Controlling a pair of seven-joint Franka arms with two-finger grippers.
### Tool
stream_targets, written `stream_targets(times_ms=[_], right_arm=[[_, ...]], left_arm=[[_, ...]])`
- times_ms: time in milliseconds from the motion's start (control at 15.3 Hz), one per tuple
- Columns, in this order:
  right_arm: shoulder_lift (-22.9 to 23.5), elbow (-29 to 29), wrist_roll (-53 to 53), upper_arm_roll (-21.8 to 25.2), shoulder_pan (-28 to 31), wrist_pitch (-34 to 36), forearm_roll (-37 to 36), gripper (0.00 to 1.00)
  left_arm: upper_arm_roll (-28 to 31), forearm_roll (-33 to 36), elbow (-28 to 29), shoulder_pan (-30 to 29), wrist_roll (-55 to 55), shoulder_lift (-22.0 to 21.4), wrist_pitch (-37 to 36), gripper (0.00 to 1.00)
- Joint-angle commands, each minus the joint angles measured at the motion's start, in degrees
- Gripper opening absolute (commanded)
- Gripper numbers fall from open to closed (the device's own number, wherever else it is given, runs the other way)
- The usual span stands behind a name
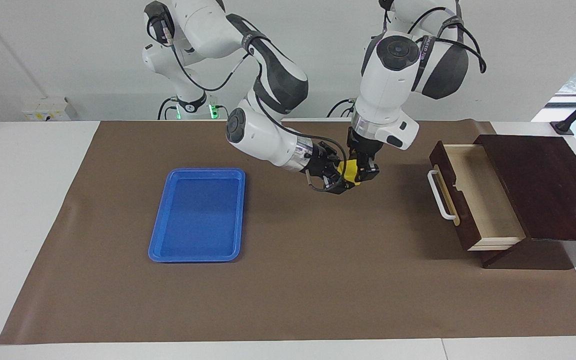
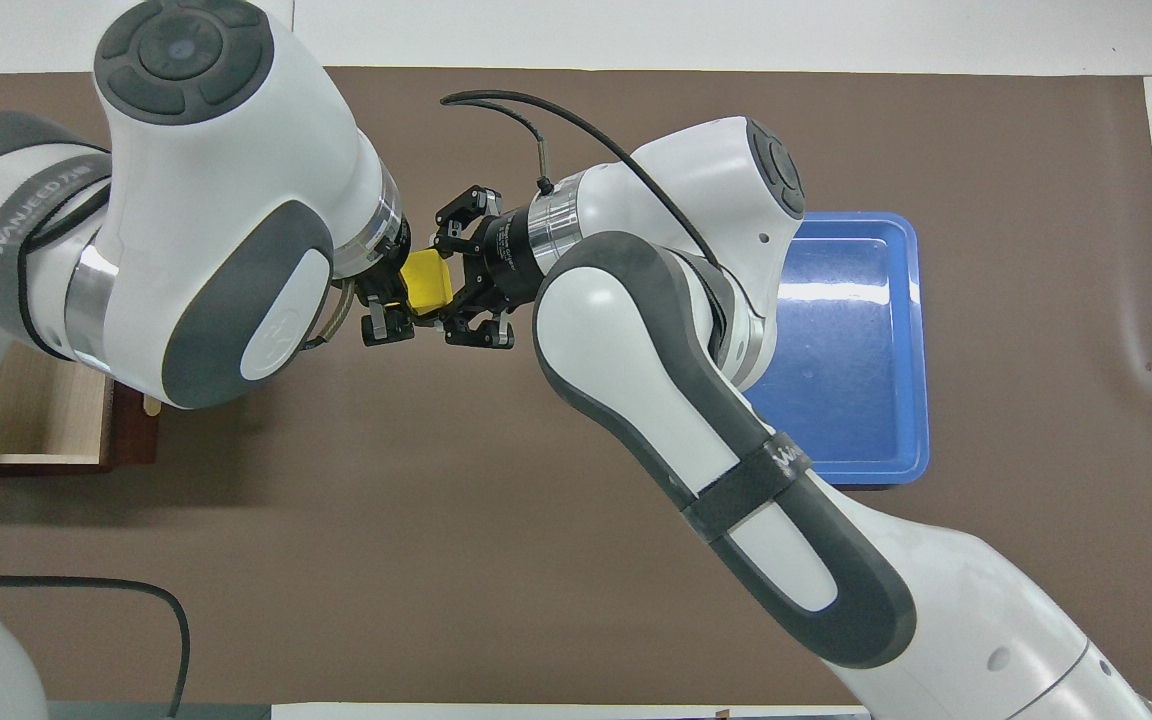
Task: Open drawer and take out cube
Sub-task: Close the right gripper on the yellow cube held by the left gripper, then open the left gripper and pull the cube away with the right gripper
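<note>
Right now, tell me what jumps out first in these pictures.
The yellow cube, held in the air over the middle of the brown mat, with the left gripper and right gripper both shut on it. Then the open drawer at the left arm's end and the blue tray at the right arm's.

Bright yellow cube, dark brown drawer with white handle, blue tray, brown mat
</note>
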State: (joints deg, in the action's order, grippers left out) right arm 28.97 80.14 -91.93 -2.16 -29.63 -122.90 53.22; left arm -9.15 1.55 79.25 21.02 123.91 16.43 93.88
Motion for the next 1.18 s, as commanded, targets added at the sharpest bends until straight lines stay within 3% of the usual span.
stream_targets(times_ms=[0, 196, 261, 326, 392, 784, 979, 1110], right_arm=[[0.2, -0.8, -3.3, 0.0, -0.5, -0.6, -2.4, 0.0], [0.2, -0.8, -4.2, 0.0, -0.3, -0.5, -2.4, 0.0], [0.1, -0.9, -4.3, 0.0, 0.0, -0.5, -2.3, 0.0], [0.1, -0.9, -4.3, 0.0, 0.2, -0.3, -2.2, 0.0], [0.1, -0.9, -4.3, 0.0, 0.3, -0.3, -2.2, 0.0], [0.1, -0.9, -4.3, 0.3, 0.7, 0.4, -2.1, 0.0], [-0.4, -0.9, -4.2, 0.4, 3.3, 1.4, -2.2, 0.0], [-0.8, -0.9, -4.0, 0.4, 8.5, 4.0, -2.2, 0.0]], left_arm=[[0.8, 0.8, 0.6, 0.7, 0.6, -0.6, 0.4, 0.0], [0.8, 0.8, 0.5, 0.6, 0.3, -0.6, 0.6, 0.0], [0.8, 0.7, 0.5, 0.6, 0.4, -0.6, 1.1, 0.07], [0.7, 0.7, 0.3, 0.2, 0.3, -0.6, 1.3, 0.57], [0.7, 0.6, 0.1, 0.1, 0.2, -0.6, 1.3, 1.0], [1.2, 0.4, 2.0, -2.8, -5.4, -2.6, 0.5, 1.0], [1.3, 0.3, 8.0, -6.0, -12.2, -5.3, 2.0, 1.0], [1.3, 0.5, 14.5, -9.0, -16.2, -8.0, 6.7, 1.0]])
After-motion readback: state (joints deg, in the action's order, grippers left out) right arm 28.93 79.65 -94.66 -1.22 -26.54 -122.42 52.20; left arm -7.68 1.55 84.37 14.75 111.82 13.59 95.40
